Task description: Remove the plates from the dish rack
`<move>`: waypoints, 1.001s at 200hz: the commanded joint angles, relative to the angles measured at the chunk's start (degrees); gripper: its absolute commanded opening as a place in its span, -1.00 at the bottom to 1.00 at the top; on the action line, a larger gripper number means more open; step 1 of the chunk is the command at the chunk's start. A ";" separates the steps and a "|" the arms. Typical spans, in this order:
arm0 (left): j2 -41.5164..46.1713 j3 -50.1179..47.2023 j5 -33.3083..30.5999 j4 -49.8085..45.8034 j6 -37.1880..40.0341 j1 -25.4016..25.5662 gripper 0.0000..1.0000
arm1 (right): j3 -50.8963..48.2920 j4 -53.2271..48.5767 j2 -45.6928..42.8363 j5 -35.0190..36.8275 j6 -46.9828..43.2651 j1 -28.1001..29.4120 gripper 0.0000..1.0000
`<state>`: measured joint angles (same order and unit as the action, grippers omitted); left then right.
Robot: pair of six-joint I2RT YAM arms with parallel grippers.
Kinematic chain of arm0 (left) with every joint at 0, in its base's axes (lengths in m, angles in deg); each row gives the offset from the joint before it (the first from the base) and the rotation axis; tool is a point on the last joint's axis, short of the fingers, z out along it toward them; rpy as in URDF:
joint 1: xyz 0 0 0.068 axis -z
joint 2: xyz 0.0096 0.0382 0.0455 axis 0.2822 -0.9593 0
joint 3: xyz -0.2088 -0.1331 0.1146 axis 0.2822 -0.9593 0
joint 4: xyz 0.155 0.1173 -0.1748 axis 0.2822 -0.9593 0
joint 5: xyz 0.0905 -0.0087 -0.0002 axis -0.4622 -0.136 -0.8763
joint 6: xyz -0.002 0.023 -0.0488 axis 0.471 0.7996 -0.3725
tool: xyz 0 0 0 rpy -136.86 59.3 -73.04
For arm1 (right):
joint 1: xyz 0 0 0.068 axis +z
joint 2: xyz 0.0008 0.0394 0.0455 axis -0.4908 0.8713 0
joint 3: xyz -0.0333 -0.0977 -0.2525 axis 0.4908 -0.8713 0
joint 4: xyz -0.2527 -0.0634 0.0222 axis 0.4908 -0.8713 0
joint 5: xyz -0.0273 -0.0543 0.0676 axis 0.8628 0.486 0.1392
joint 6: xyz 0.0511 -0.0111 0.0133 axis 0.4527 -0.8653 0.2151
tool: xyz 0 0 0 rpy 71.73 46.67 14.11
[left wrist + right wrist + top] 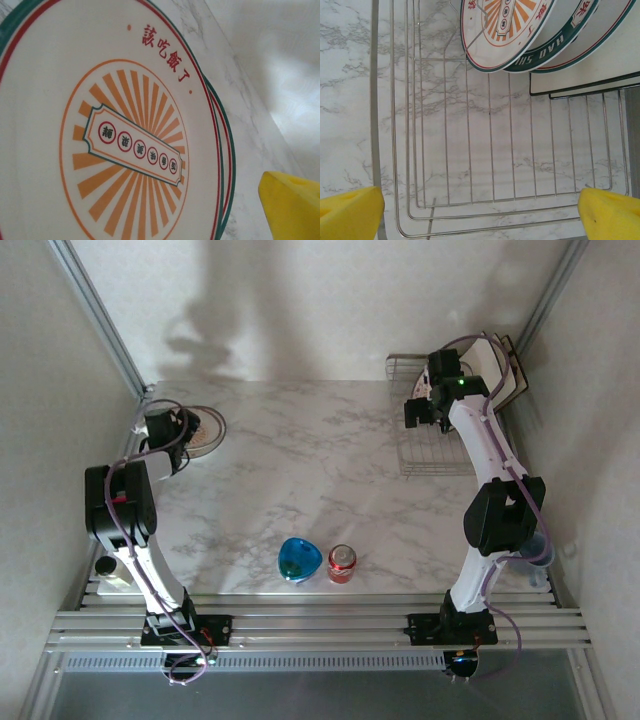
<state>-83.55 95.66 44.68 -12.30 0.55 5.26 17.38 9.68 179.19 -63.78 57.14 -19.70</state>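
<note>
**Plates lie flat on the counter while others stand in the dish rack**

Seen from above, a white marble counter (300, 460) fills the middle of the frame. At upper right sits the wire dish rack (425, 455), and the racked plates (500, 365) stand on edge, crowded at its far right end.

The right wrist view shows them along the top of the frame. Three leaning round plates (505, 30) have green rims, and the front one has orange rays. Beside them, at upper right, are square cream plates (590, 75) edged with a dark line. The right claw (480, 217) hangs over the rack's wire floor. Its yellow fingertips (350, 215) are spread to the two lower corners, with nothing between them.

At upper left of the overhead view, a flat stack (205, 430) of round plates lies on the counter. The left claw (165, 425) is just over its left edge. In the left wrist view, the top plate (125, 140) shows an orange sunburst and red characters, and a second rim shows just beneath it at right. One yellow fingertip (292, 205) shows at lower right, apart from the plate. The claw stands open and grips nothing.

Near the bottom centre, a blue bowl (300, 560) and a red can (342, 563) sit side by side.
</note>
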 commanded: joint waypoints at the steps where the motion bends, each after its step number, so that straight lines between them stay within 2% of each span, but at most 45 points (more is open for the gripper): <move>1: 3.43 2.97 -4.96 -3.90 5.43 1.40 0.99 | -0.75 0.08 -1.71 -0.22 0.37 0.45 0.98; 38: 4.33 3.92 -7.38 -6.13 8.19 2.77 0.99 | -0.63 -0.01 -1.80 -0.14 0.34 0.47 0.98; 132: 6.96 -2.55 -6.44 -6.99 9.99 4.23 0.99 | -1.45 0.68 -2.24 -0.36 0.43 0.50 0.98; 200: 7.23 -0.40 -8.00 -13.02 15.67 4.46 0.99 | -2.15 1.17 -2.59 -1.06 0.77 0.45 0.98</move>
<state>-78.11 93.24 38.62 -22.31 12.18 9.08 16.15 10.33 178.92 -64.05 57.16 -19.70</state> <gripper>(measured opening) 0.996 0.990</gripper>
